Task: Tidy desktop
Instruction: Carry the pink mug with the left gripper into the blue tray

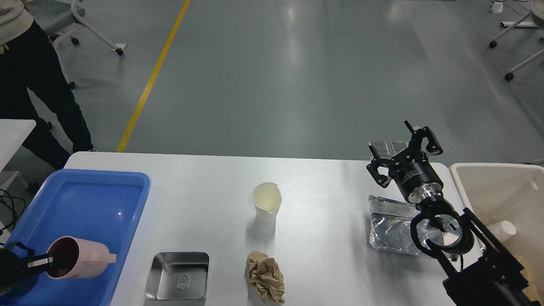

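The white desktop (pixel 204 204) holds a dented paper cup (pixel 267 202), a crumpled brown paper ball (pixel 265 276), a square steel dish (pixel 178 275) and a clear foil bag (pixel 389 225). My left gripper (pixel 40 261) comes in at the lower left. It is shut on the rim of a pink mug (pixel 80 263), which lies tilted on its side low over the near part of the blue tray (pixel 144 182). My right gripper (pixel 403 155) is open and empty, above the desktop's far right edge, just beyond the foil bag.
A cream bin (pixel 467 187) stands off the desktop's right end with a white cup (pixel 503 228) inside. A dark handle (pixel 12 246) shows at the tray's near left, mostly hidden by my left arm. A person (pixel 38 85) stands at the far left.
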`<action>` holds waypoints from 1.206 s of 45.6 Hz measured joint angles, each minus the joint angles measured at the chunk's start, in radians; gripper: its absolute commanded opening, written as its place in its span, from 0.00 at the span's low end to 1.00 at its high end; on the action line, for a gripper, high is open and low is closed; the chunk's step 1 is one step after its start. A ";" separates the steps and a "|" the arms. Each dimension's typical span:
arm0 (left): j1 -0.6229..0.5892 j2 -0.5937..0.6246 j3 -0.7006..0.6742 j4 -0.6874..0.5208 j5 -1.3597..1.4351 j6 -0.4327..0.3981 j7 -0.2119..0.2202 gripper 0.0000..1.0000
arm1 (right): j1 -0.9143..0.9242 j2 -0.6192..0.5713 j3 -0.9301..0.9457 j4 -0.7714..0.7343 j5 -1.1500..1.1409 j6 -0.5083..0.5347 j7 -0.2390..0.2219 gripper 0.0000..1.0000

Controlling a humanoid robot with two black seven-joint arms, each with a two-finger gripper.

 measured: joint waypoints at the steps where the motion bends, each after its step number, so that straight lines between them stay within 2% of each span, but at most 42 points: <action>1: 0.002 0.000 0.000 0.001 0.001 0.000 0.000 0.00 | 0.000 0.000 0.000 0.000 0.000 0.000 0.000 1.00; 18: 0.035 0.006 0.002 0.017 0.004 0.002 0.004 0.01 | -0.002 -0.002 0.000 0.000 0.000 0.000 0.000 1.00; 22: 0.039 0.002 0.002 0.027 0.004 0.002 0.005 0.18 | -0.002 0.002 0.000 0.000 0.000 0.000 0.000 1.00; 28: 0.039 -0.003 -0.001 0.030 -0.002 0.005 0.005 0.58 | -0.001 0.004 0.000 0.000 0.000 0.000 0.000 1.00; 32: 0.038 -0.007 -0.003 0.030 -0.004 0.009 0.005 0.74 | -0.001 0.002 -0.001 0.000 0.000 0.000 0.000 1.00; 36: 0.037 -0.009 -0.005 0.029 -0.009 0.010 0.002 0.80 | -0.003 0.001 -0.001 0.000 0.000 0.000 0.000 1.00; 46: 0.035 -0.013 -0.014 0.028 -0.040 0.010 -0.009 0.89 | -0.005 0.001 0.000 0.000 0.000 0.000 0.000 1.00; 55: 0.028 0.028 -0.044 0.010 -0.072 0.003 -0.012 0.91 | -0.005 0.000 0.000 0.001 0.000 0.000 0.000 1.00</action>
